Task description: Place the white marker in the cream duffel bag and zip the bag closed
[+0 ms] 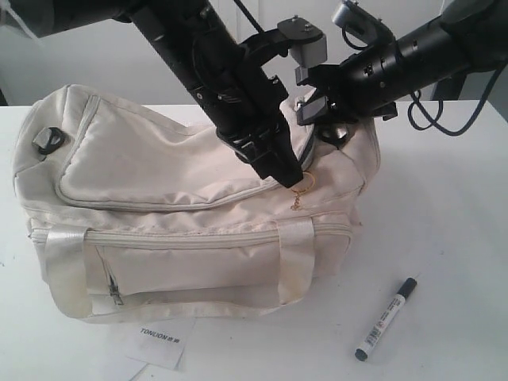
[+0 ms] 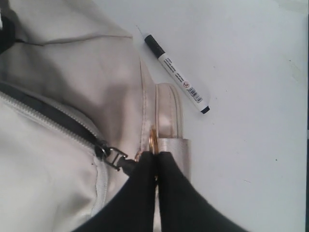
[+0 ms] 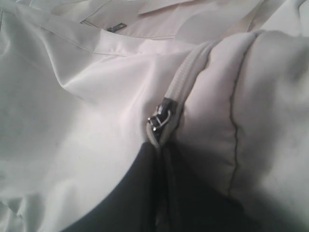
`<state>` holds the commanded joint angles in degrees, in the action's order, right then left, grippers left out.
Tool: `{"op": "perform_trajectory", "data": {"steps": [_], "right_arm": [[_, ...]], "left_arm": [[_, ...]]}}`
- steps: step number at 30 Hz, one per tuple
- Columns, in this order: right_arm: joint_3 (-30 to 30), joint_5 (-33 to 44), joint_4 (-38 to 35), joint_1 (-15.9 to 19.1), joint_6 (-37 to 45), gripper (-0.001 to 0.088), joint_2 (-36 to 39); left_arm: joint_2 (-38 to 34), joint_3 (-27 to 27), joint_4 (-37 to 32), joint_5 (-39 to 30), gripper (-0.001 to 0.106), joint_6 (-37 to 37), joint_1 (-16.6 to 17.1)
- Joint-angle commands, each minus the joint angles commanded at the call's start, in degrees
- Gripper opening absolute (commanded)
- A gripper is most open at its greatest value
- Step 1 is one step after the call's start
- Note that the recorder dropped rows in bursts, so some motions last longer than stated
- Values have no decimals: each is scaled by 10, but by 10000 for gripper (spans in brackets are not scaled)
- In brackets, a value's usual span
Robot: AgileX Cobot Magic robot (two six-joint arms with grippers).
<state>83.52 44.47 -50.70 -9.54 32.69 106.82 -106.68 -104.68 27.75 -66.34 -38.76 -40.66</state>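
On the white table [image 1: 452, 206] stands the bag [image 1: 175, 175]. The marker [image 1: 386, 319] lies flat on the bare table near its right front corner, outside the bag and apart from both arms. Only the exterior view shows the two arms meeting over the right end of the bag, and a paper tag [image 1: 163, 340] on the table just in front of it. It does not show well how the fingers stand.

The left wrist view gives this. The left gripper [image 2: 155, 153] has its two black fingers pressed together, right at a gold ring [image 2: 151, 139]. Beside it is a dark zipper slider [image 2: 110, 157] whose pull reaches the fingers. One cannot tell whether either of the two is pinched. Along the zipper behind that slider a dark gap shows. This view also sees the marker on the table beside the bag.

The right wrist view shows no marker, only cloth. The right gripper [image 3: 155, 147] is closed on the bag's zipper band, just beside a metal slider [image 3: 162, 118].
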Motion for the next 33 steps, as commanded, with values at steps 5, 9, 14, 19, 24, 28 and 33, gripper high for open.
{"op": "perform_trajectory", "data": {"steps": [5, 9, 14, 19, 24, 28, 33], "right_arm": [[0, 0, 0, 0, 0, 0, 0], [0, 0, 0, 0, 0, 0, 0], [0, 0, 0, 0, 0, 0, 0], [0, 0, 0, 0, 0, 0, 0], [0, 0, 0, 0, 0, 0, 0], [0, 0, 0, 0, 0, 0, 0], [0, 0, 0, 0, 0, 0, 0]], "left_arm": [[0, 0, -26, -16, 0, 15, 0], [0, 0, -35, -21, 0, 20, 0], [0, 0, -37, -27, 0, 31, 0], [0, 0, -43, -36, 0, 31, 0], [0, 0, -47, -36, 0, 41, 0], [2, 0, -48, -36, 0, 45, 0], [14, 0, -51, -36, 0, 45, 0]]}}
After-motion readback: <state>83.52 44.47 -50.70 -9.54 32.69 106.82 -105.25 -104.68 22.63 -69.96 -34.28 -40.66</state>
